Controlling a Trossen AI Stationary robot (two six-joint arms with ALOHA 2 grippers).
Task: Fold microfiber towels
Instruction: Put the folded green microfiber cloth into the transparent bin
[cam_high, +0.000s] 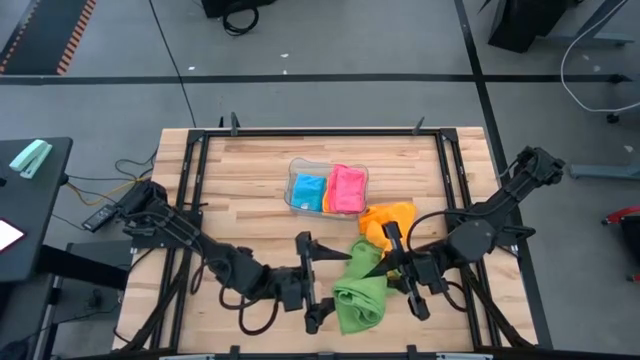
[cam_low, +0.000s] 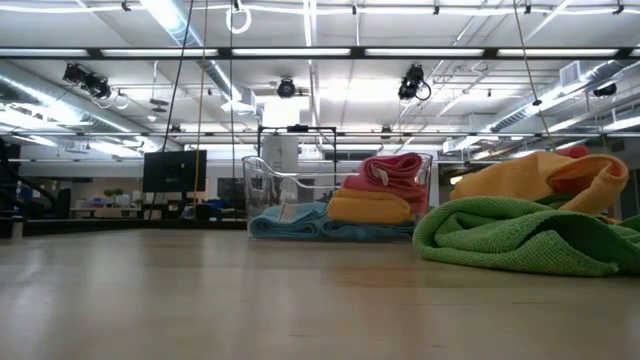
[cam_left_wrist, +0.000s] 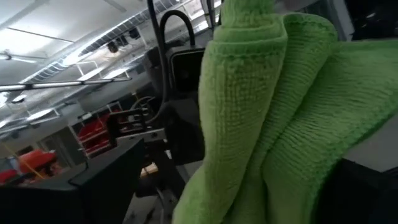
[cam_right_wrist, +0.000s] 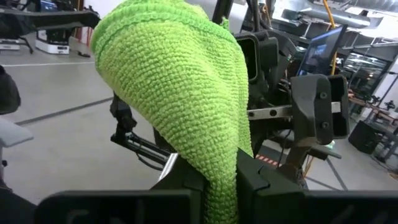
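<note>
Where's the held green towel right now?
In the high view the green towel is up in the air near the table's front edge, right of centre, between the left gripper and right gripper, which pinches it, just in front of the orange towel.

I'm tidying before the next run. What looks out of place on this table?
A green towel lies bunched by the orange one; another is held up in the air, pinched in the right gripper. The orange towel sits crumpled outside the tray.
</note>
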